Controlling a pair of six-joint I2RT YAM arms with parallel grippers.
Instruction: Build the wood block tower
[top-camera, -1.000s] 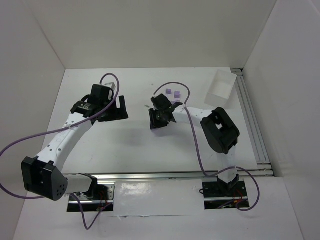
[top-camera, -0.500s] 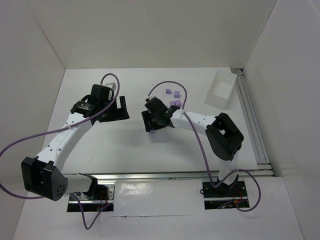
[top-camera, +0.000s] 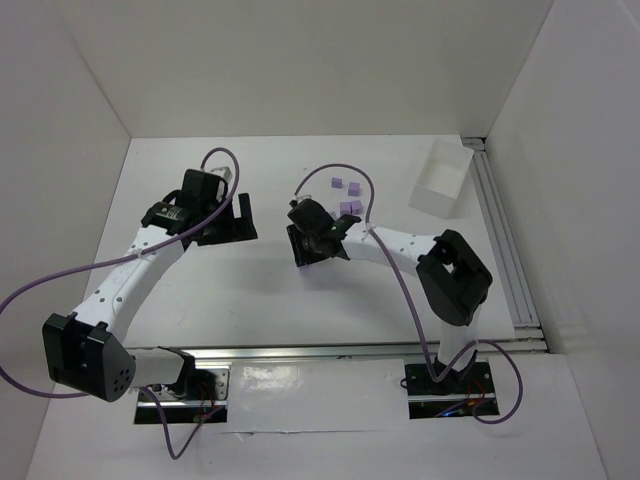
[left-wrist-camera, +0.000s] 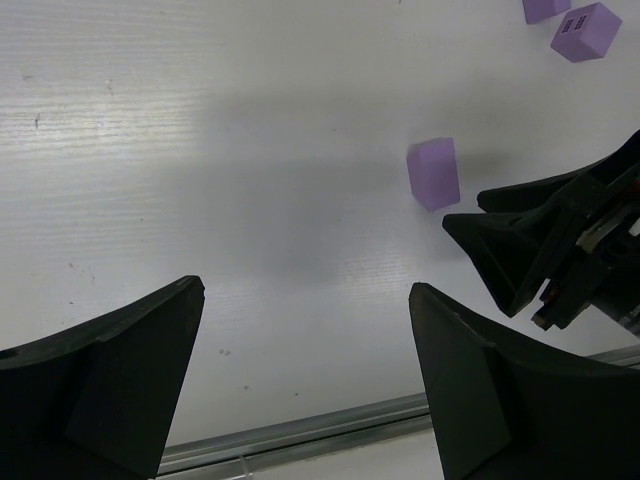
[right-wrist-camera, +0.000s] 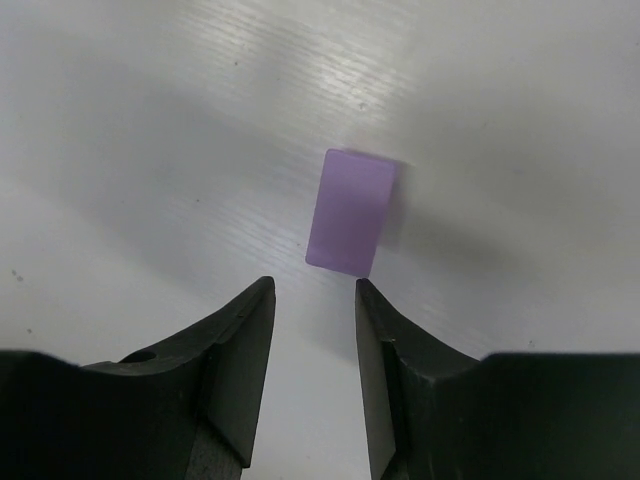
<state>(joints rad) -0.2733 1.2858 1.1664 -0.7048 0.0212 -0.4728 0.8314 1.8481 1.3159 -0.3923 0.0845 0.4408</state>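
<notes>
R gripper (right-wrist-camera: 312, 290) is low over the table (top-camera: 250, 290), jaws a little apart w/ only a narrow slot btwn them and nothing in it. One lilac block (right-wrist-camera: 351, 212) lies on the table straight ahead of its fingertips, slightly toward the R finger. The near edge sits just off the tips; can't tell if it touches. In that wrist view the block reads longer than wide, long axis running away from the gripper w/ a slight tilt to the R. L gripper (left-wrist-camera: 307, 290) hangs w/ jaws spread wide, holding nothing, bare table under it. From the L wrist cam the same block sits ahead of and beyond the L gripper's R finger (left-wrist-camera: 500, 400), well clear of it, w/ the R gripper's black fingertips just beside the block. In the top view the L gripper is well apart to the L of the R gripper, both approx. level mid-table. A pair of cubes (top-camera: 345, 185) sits beyond the R gripper, a bit to its R, side by side and apart from it. Another cube (top-camera: 350, 206) lies nearer, just off the R gripper's wrist end. White tray (top-camera: 440, 180) is far to the R of the R gripper, near the back R corner.
</notes>
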